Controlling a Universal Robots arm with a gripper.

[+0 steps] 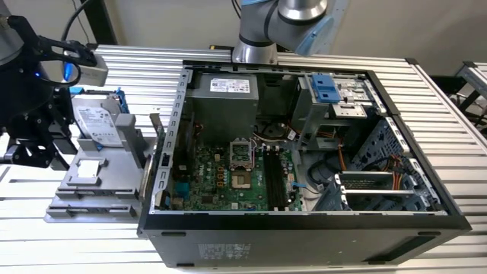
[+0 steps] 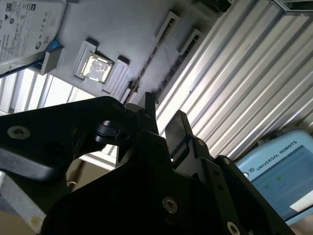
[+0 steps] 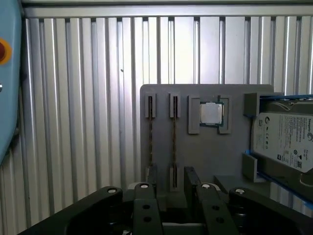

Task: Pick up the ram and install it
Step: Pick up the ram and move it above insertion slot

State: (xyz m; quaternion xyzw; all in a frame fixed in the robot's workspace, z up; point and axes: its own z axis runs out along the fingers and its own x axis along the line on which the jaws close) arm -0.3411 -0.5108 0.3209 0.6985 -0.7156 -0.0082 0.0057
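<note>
1. The gripper (image 3: pixel 168 190) is seen open a bit, w/ a small gap between its fingers. Nothing is held.
2. The ram (image 3: pixel 174 137) is stood on its edge in a slot of the grey tray (image 3: pixel 161 100), in line w/ that gap and not yet gripped.
3. A 2nd ram strip (image 3: pixel 150 137) is set just beside it.
4. A chip (image 3: pixel 211 113) & a hard drive (image 3: pixel 283 139) are kept in the same tray.
5. The tray is placed on the ribbed table (image 1: pixel 441 85), to the exterior view's left of the open PC case (image 1: pixel 304 171).
</note>
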